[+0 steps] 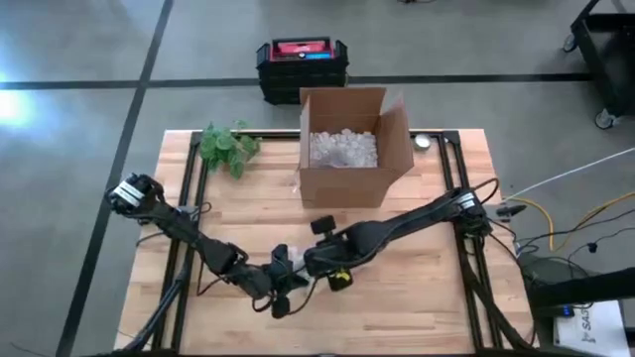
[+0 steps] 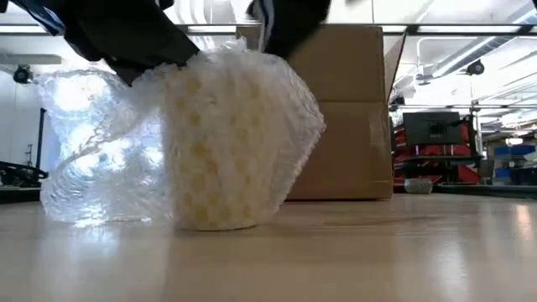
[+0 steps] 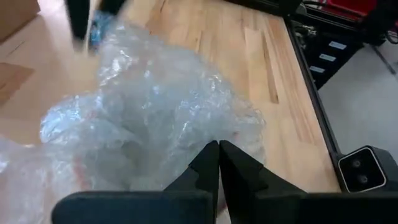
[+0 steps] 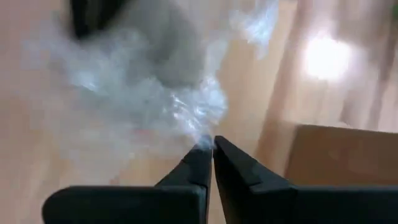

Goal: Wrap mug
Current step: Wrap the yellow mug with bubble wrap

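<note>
In the low view, the mug (image 2: 222, 151) stands upright on the bench (image 2: 352, 252), left of centre in the frame, its long axis vertical, cloaked in bubble wrap (image 2: 101, 151) that billows loose to its left. In the high view the bundle lies at lower centre, directly between the two arms and hidden under them. The left pincer (image 1: 281, 288) meets it from the lower left of that frame, the right pincer (image 1: 316, 260) from the upper right; both are about equally close. In each wrist view the fingers are pressed together: the right pincer is clenched on an edge of the wrap, while the left appears clenched on or just against it. The open cardboard box (image 1: 352, 139) sits above the bundle in the frame, with a plant sprig (image 1: 228, 147) to its left.
</note>
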Controlling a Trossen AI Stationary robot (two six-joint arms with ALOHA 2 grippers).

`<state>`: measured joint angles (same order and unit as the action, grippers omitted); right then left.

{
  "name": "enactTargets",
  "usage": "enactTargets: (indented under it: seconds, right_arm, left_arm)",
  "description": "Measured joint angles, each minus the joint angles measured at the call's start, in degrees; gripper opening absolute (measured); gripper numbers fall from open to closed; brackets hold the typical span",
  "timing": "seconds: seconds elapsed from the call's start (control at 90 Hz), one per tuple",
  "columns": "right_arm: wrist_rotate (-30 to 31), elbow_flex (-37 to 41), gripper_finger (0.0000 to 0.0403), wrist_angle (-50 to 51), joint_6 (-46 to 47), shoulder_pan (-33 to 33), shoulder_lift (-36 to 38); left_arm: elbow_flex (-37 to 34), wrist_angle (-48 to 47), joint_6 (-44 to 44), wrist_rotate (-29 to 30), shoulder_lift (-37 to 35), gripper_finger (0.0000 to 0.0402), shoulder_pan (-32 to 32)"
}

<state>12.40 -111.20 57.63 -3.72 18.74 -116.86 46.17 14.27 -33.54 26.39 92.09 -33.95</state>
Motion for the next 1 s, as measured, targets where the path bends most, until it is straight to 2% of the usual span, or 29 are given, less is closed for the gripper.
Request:
enactTargets:
  seconds: [0.178, 0.444, 0.656, 0.833, 1.0]
  right_arm:
    - [-6.7, -2.0, 0.0002, -4.9, 2.3, 2.4, -1.0]
    - [-4.2, -1.6, 0.0002, -7.2, 2.4, 3.2, -7.3]
    - [-2.2, -1.3, 0.0002, -7.1, 2.2, 2.1, -9.5]
    - [-1.9, -1.2, 0.0002, -7.1, 2.6, 1.9, -9.7]
    - [-1.9, -0.9, 0.0002, -7.1, 2.6, 1.9, -9.7]
  left_arm:
    - [0.0, -0.2, 0.2, 0.1, -0.1, 0.0000, 0.3]
    - [0.0, -0.3, 0.2, 0.2, -0.1, 0.0000, 0.3]
    - [0.0, -0.8, 1.1, 0.2, -0.9, 0.0000, 0.3]
    - [0.0, -2.8, 1.8, 0.0, -7.0, 0.0000, -0.1]
    - [0.0, -14.7, 1.2, 0.3, -14.7, 0.0000, -0.2]
